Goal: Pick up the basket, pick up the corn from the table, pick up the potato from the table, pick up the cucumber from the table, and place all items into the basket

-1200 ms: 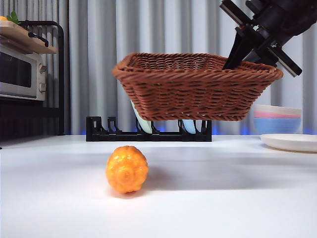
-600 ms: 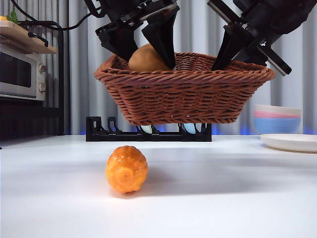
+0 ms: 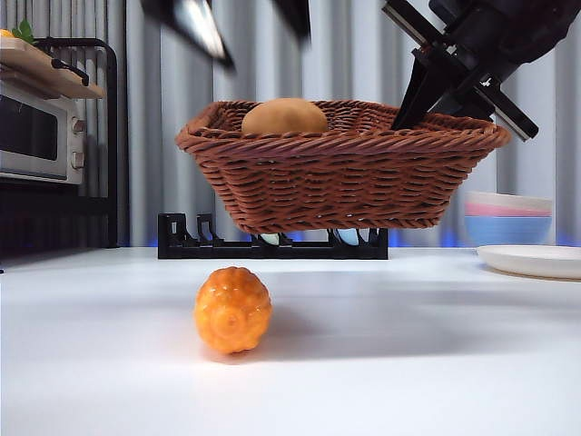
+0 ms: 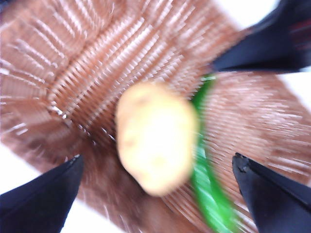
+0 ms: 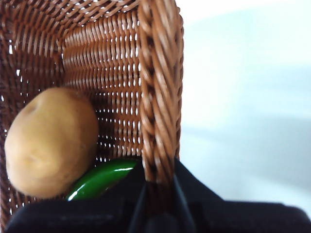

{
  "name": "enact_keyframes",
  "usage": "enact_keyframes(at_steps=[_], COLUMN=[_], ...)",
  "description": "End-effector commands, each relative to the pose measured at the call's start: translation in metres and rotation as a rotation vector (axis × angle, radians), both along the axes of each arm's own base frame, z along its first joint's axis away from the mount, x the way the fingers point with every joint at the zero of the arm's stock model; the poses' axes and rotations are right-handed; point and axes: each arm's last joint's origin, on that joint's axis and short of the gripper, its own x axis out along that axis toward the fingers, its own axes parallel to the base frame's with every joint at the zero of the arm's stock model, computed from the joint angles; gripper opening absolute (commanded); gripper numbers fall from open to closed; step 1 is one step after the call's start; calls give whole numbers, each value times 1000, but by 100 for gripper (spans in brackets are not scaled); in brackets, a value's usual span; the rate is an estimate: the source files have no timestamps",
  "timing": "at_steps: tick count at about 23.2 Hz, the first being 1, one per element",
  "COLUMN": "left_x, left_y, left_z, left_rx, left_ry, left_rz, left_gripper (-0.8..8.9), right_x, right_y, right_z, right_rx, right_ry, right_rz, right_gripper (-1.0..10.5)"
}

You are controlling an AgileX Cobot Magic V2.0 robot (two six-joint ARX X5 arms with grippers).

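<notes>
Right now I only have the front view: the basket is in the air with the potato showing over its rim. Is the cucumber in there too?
Observer: Yes. The cucumber lies on the basket floor beside the potato.
Operator: Which gripper holds the basket?
Observer: The right gripper, shut on the braided rim.
Operator: And the left?
Observer: The left gripper is above the basket with its jaws wide apart, holding nothing.
Operator: So only the corn remains?
Observer: Yes, the corn sits on the table.
</notes>
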Motion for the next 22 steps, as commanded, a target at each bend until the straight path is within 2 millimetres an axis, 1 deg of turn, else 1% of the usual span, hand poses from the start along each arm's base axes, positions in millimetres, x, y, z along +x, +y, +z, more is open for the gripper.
enact_keyframes(at_steps=[1, 3, 4, 6, 8, 9, 10, 12, 13, 16, 19, 22], left_x=[-40, -70, -81, -94, -100, -100, -99, -94, -92, -83, -73, -60], left_y=[21, 43, 52, 68, 74, 73, 67, 53, 48, 34, 22, 11], left_z=[41, 60, 64, 63, 54, 46, 34, 7, -5, -49, -88, -116], left_rx=[-90, -129, -135, -69, 27, 42, 48, 46, 48, 46, 15, -19], left_ry=[-19, -47, -36, -5, 41, 58, 82, 112, 124, 156, 161, 167], left_rz=[-58, -52, -30, 39, 119, 144, 152, 158, 162, 187, 214, 244], left_gripper=[539, 532, 531, 531, 531, 531, 531, 531, 531, 531, 531, 531], right_x=[4, 8, 10, 13, 17, 18, 20, 23, 24, 26, 28, 29], right_y=[-1, -5, -8, -15, -23, -27, -31, -39, -42, -52, -62, -70], right_z=[6, 9, 10, 11, 13, 15, 18, 21, 22, 24, 24, 24], right_rx=[32, 47, 55, 64, 66, 67, 68, 70, 70, 68, 65, 63], right_ry=[-53, -81, -87, -102, -114, -120, -128, -139, -142, -145, -145, -146], right_rz=[0, -17, -32, -59, -90, -102, -116, -142, -152, -185, -219, -246], right_gripper=[-12, -12, -12, -12, -12, -12, -12, -12, -12, -12, -12, -12])
